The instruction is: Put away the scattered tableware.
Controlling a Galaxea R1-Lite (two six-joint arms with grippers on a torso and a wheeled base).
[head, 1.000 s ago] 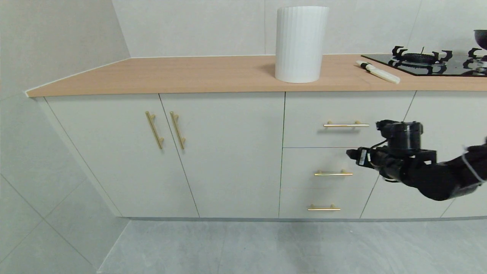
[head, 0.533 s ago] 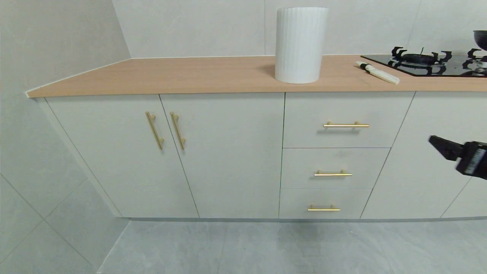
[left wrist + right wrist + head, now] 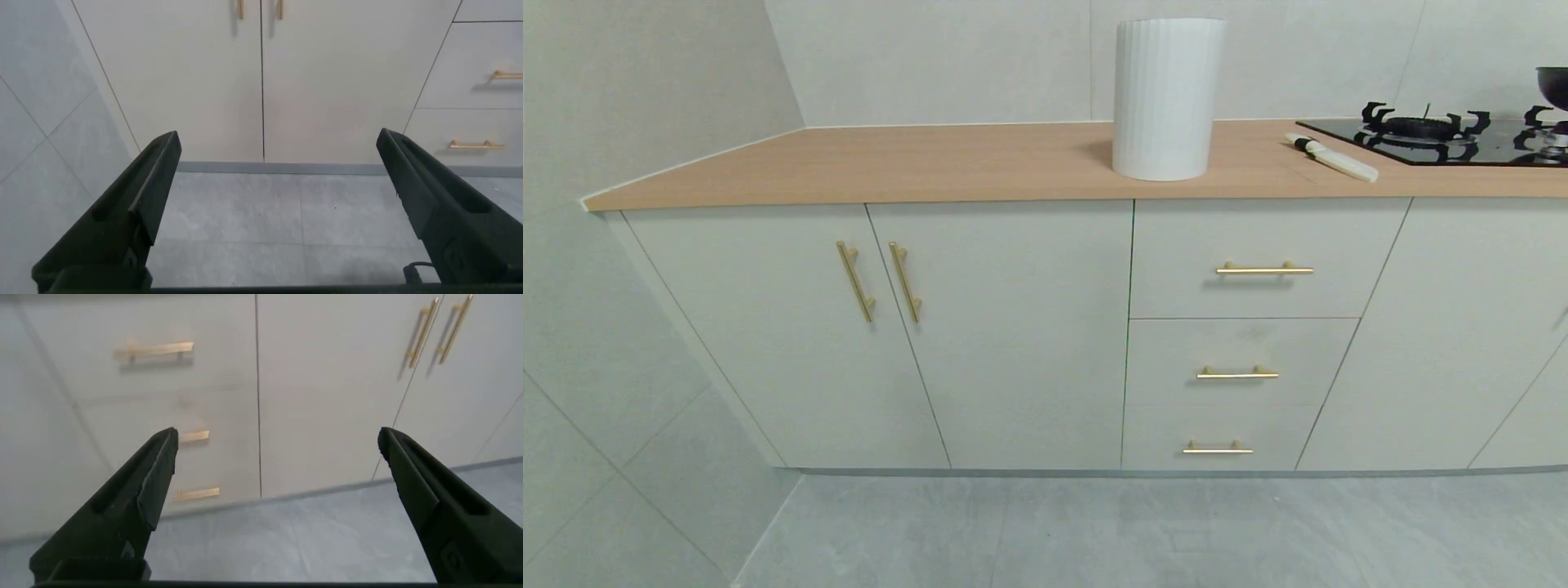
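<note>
Left hand [image 3: 278,143] released, fingers spread wide, nothing between them. Double cabinet doors [image 3: 261,73] ahead of it, floor [image 3: 270,229] below. Right hand [image 3: 278,437] released too, empty, with drawer stack [image 3: 163,392] ahead. White utensil [image 3: 1331,157] lies on bench [image 3: 931,163] over drawers right hand faces, between ribbed white canister [image 3: 1168,98] and hob [image 3: 1429,135].

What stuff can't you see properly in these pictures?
- Inside the white container: head view, its tall wall hides it.
- Inside the drawers and cupboards: all views, closed fronts hide everything.
- Dark pot by the stove: cut off by the head view's right edge.
</note>
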